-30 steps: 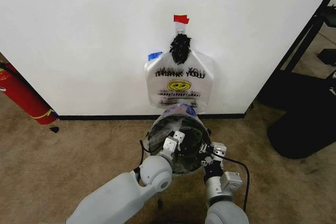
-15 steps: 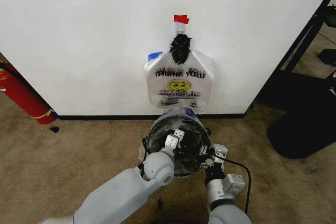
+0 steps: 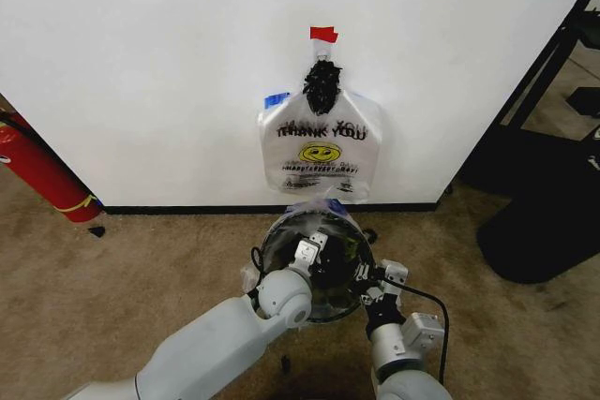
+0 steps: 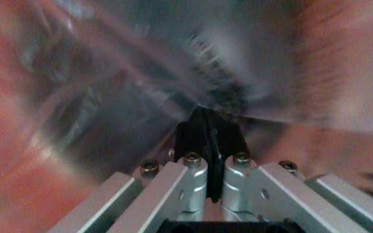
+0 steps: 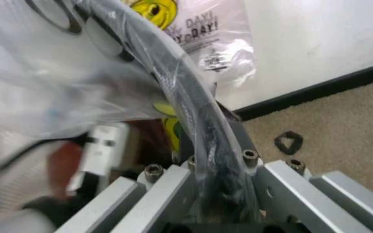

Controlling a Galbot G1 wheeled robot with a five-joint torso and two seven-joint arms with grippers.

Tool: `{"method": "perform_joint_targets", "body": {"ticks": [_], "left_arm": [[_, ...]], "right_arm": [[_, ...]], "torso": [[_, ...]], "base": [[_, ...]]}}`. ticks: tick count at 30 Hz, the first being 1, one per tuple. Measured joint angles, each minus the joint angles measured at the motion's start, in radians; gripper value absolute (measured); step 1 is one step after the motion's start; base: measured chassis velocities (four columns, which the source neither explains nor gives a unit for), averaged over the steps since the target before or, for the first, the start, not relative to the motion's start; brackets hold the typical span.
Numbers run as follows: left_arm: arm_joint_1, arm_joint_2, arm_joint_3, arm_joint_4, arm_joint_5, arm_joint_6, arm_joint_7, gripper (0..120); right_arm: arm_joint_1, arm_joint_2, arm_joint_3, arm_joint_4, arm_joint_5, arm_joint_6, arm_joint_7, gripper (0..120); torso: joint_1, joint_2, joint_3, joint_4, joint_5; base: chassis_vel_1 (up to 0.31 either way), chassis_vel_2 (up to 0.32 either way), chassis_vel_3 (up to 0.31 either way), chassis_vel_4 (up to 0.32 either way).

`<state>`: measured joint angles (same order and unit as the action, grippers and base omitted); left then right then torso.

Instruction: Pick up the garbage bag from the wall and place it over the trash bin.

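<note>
Head view: the garbage bag [image 3: 314, 201] is lying draped over the upright trash bin [image 3: 317, 264] on the carpet by the wall [image 3: 141, 63]. The left gripper [image 3: 307, 252] is reaching inside, fingers [image 4: 207, 141] pressed closed. The right gripper [image 3: 375, 286] is pinching bag film against the rim. Behind, a white bag [image 3: 319, 152] is reading "THANK YOU".

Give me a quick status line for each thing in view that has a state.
garbage bag: draped over the bin's rim
trash bin: upright on carpet, below the wall
left gripper: inside the bin, jaws shut
right gripper: at the bin's rim, jaws shut on plastic
"THANK YOU" bag: hanging on the wall
</note>
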<state>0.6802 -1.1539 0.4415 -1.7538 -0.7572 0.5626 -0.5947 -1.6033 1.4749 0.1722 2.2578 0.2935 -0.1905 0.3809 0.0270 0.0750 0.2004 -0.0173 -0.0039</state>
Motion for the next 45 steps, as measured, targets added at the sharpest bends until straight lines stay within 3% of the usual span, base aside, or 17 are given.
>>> {"method": "perform_joint_targets", "body": {"ticks": [5, 19, 23, 32, 36, 45], "left_arm": [[0.010, 0.079, 0.001, -0.145, -0.048, 0.015, 0.004, 0], [0.085, 0.208, -0.049, -0.320, -0.063, -0.006, 0.134, 0], [0.123, 0.207, -0.083, -0.355, -0.063, -0.048, 0.122, 0], [0.119, 0.106, -0.083, -0.308, -0.063, -0.104, 0.033, 0], [0.080, 0.017, -0.051, -0.228, -0.061, -0.107, -0.018, 0], [0.051, -0.045, -0.049, -0.089, -0.104, -0.123, -0.059, 0]], "right_arm": [[0.086, -0.029, 0.076, -0.096, 0.073, -0.008, 0.025, 0], [0.130, -0.049, 0.104, -0.143, 0.177, -0.038, 0.058, 0], [0.128, -0.034, 0.099, -0.146, 0.194, -0.041, 0.066, 0], [0.123, 0.025, 0.094, -0.135, 0.269, -0.058, 0.102, 0], [0.100, 0.041, 0.087, -0.122, 0.248, -0.057, 0.101, 0], [0.081, 0.042, 0.075, -0.109, 0.196, -0.044, 0.078, 0]], "torso": [[0.000, 0.000, 0.000, 0.0002, 0.0004], [0.000, 0.000, 0.000, 0.0002, 0.0001], [0.000, 0.000, 0.000, 0.0001, 0.0000], [0.000, 0.000, 0.000, 0.0001, 0.0001], [0.000, 0.000, 0.000, -0.0001, 0.0002], [0.000, 0.000, 0.000, 0.0000, 0.0001]], "base": [[0.000, 0.000, 0.000, 0.000], [0.000, 0.000, 0.000, 0.000], [0.000, 0.000, 0.000, 0.000], [0.000, 0.000, 0.000, 0.000], [0.000, 0.000, 0.000, 0.000], [0.000, 0.000, 0.000, 0.000]]}}
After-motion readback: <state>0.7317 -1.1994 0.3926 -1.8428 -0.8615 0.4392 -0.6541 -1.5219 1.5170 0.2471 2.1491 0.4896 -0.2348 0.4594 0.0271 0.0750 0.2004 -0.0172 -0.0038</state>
